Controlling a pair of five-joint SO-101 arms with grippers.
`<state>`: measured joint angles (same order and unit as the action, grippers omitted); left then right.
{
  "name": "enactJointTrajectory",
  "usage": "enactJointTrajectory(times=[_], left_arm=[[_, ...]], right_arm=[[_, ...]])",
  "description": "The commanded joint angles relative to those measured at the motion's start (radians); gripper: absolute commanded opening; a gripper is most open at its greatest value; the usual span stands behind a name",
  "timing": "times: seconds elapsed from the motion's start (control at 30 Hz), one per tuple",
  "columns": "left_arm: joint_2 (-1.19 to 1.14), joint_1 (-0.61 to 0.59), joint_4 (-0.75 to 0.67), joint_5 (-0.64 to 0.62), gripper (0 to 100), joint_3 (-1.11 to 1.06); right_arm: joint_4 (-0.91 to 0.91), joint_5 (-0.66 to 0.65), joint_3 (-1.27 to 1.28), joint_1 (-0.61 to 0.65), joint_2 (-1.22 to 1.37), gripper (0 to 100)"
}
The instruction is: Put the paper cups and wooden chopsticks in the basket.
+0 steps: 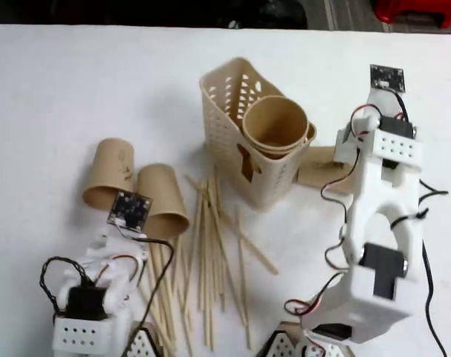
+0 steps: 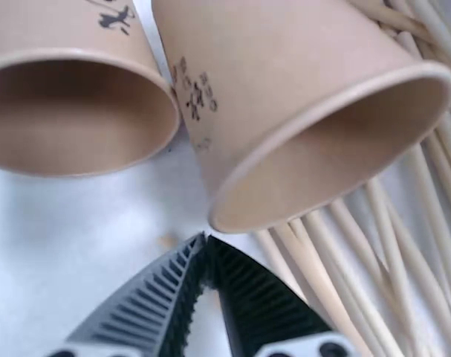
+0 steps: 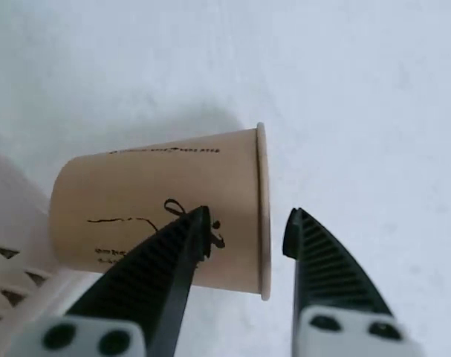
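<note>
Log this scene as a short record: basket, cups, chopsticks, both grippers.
basket: basket stands mid-table, nested cups inside
chopsticks: chopsticks scattered on the table in front of the basket
loose cups: far-left cup and neighbour cup on their sides beside the chopsticks; third cup on its side next to the basket
left gripper: left gripper shut, empty, near the neighbour cup's rim
right gripper: right gripper open, astride the third cup's rim

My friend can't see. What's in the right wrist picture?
A paper cup lies on its side on the white table, and the open right pincer has one finger on each side of the cup's rim. A corner of the basket sits by the cup's bottom.
</note>
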<state>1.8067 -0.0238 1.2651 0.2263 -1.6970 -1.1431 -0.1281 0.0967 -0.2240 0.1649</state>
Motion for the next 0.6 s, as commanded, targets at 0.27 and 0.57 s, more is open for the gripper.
enactJointTrajectory(times=[0.27, 0.57], left_arm=[[0.008, -0.007, -0.009, 0.008, 2, 0.005], [0.008, -0.007, -0.009, 0.008, 2, 0.005]], right_arm=[[-0.351, -0.094, -0.318, 0.018, 0.090, 2.0], [-0.532, -0.201, -0.509, 0.008, 0.090, 1.9]])
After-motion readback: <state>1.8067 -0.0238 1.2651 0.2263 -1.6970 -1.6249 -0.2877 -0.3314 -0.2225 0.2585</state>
